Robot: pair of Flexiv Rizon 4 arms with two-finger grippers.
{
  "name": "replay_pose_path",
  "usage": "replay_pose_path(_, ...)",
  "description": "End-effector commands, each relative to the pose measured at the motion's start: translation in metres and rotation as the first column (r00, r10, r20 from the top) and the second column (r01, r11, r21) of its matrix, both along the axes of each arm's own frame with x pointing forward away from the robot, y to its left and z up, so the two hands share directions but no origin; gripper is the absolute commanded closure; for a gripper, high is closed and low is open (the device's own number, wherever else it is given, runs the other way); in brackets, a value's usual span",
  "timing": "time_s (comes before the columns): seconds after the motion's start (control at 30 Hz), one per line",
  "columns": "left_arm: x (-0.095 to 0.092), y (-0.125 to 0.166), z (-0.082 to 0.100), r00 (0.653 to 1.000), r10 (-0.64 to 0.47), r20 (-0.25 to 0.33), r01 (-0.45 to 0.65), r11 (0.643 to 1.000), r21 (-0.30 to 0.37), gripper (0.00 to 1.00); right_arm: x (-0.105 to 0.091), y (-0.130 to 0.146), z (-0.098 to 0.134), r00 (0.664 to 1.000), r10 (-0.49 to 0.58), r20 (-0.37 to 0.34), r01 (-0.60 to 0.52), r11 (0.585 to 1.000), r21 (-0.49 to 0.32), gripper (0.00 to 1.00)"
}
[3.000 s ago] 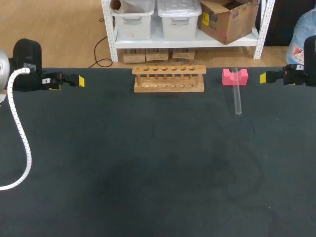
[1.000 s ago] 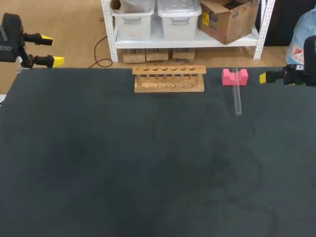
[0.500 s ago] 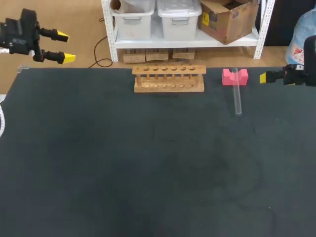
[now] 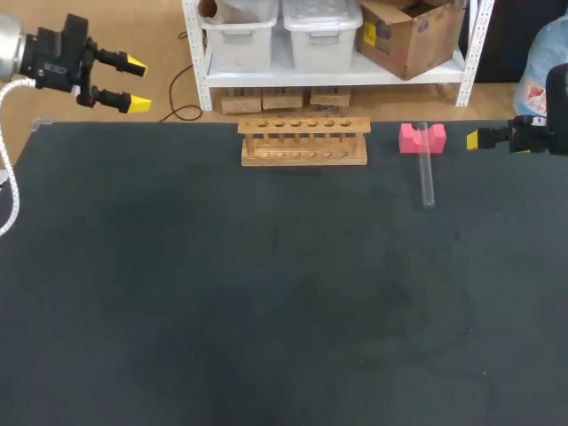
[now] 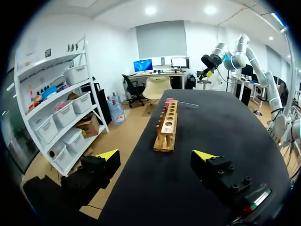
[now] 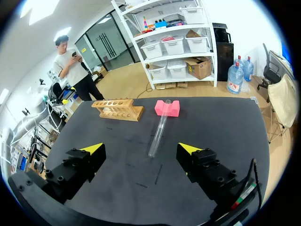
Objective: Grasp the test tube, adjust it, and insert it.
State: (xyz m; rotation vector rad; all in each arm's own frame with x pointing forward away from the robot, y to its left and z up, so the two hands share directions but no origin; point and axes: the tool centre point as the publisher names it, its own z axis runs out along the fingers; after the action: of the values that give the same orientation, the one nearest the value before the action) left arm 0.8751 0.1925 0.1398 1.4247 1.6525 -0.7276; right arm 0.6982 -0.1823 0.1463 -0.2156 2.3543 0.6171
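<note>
The tube lies in the upper right of the head view, one end in the notch of the pink block, the other on the bench. To its right the right gripper hangs wide open and empty, the tube ahead of it. The grasp is not begun. Best taken across the tube's raised middle, a finger either side, closing gently, since glass rolls. The rack stands left of the block. At upper left, the left gripper is also wide open.
</note>
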Motion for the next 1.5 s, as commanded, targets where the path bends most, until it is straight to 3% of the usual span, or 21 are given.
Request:
replay_pose_path(0.03, 0.008, -0.006, 0.002, 0.991, -0.113, -0.071, 0.113, 0.994, 0.001, 0.00, -0.001, 0.000, 0.001, 1.000, -0.002, -0.001, 0.002, 1.000, -0.004, 0.00)
replay_pose_path(0.67, -0.017, -0.036, -0.002, 0.994, -0.073, -0.082, 0.072, 0.997, -0.003, 0.00, -0.001, 0.000, 0.001, 1.000, -0.002, -0.001, 0.002, 1.000, -0.004, 0.00)
replay_pose_path(0.73, -0.020, -0.038, -0.003, 0.996, -0.054, -0.076, 0.056, 0.998, 0.019, 0.00, -0.001, 0.000, 0.001, 1.000, -0.002, -0.001, 0.002, 1.000, -0.004, 0.00)
replay_pose_path(1.5, -0.020, -0.038, -0.003, 0.996, -0.054, -0.076, 0.056, 0.998, 0.019, 0.00, -0.001, 0.000, 0.001, 1.000, -0.002, -0.001, 0.002, 1.000, -0.004, 0.00)
